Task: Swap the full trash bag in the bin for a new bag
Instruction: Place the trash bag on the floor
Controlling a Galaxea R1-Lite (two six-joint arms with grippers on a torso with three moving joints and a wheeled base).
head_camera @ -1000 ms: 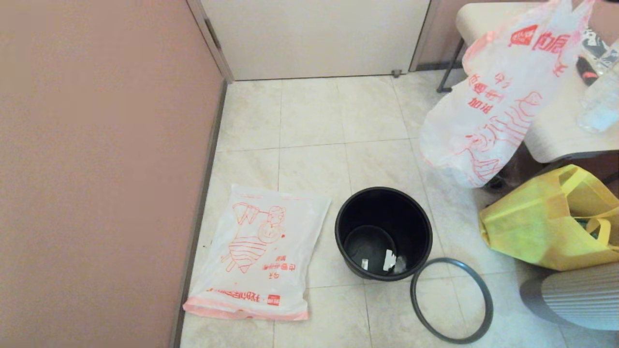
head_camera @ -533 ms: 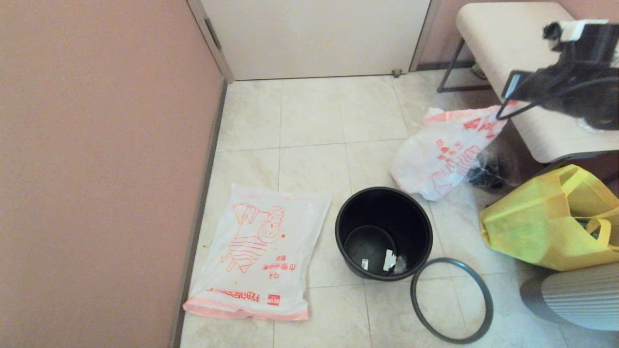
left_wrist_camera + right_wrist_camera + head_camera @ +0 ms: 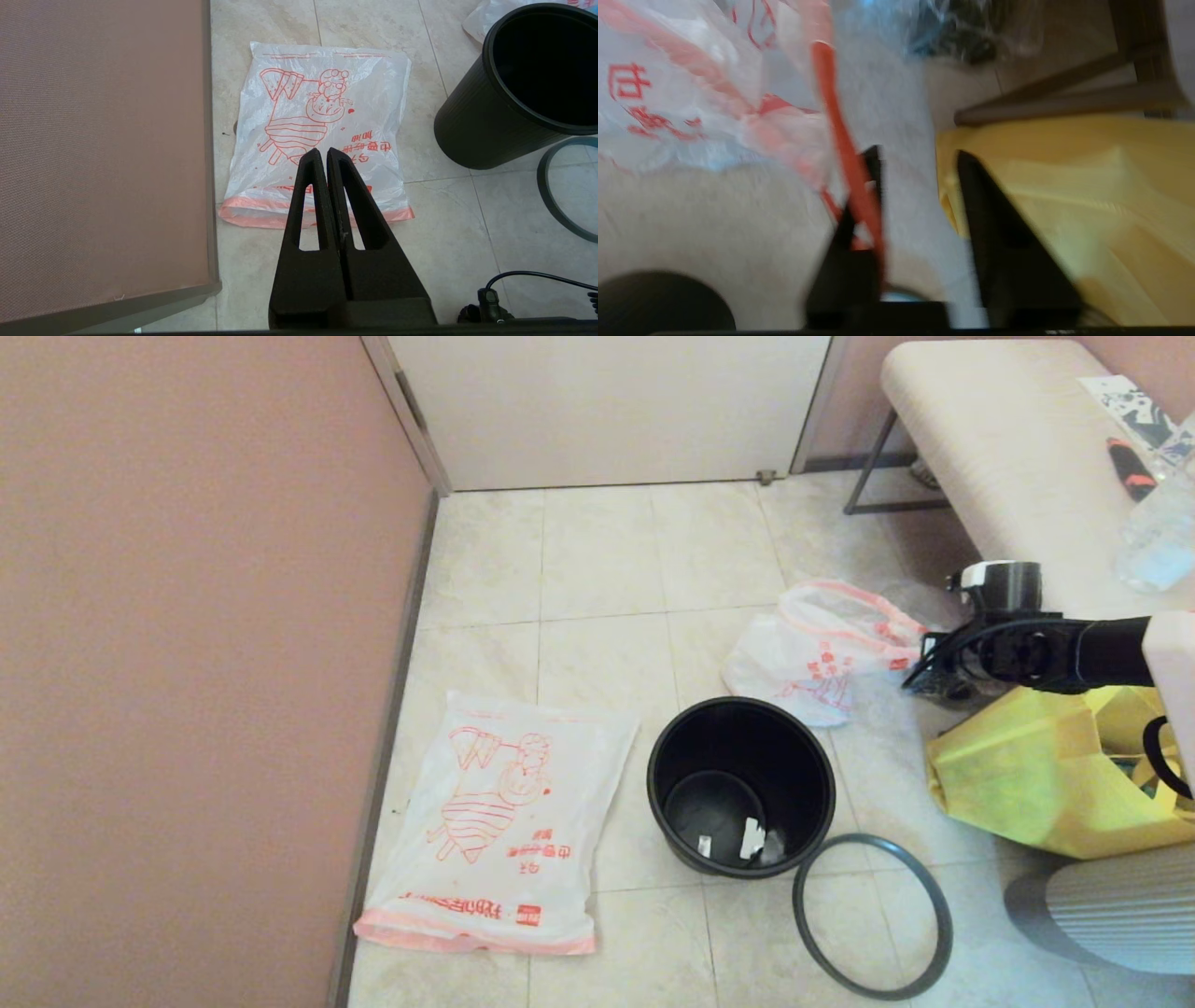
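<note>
Right gripper (image 3: 920, 154) jaws apart, blurred; full trash bag's (image 3: 808, 658) orange drawstring (image 3: 845, 154) crosses one finger, grip unclear. Left gripper (image 3: 323, 154) pressed shut above new bag (image 3: 322, 126).

Red Chinese print on new bag (image 3: 322, 130) & full trash bag (image 3: 812, 658), unreadable.

Head camera overlooks the floor; both wrist cameras sit close, sharing the bin (image 3: 740, 786).
</note>
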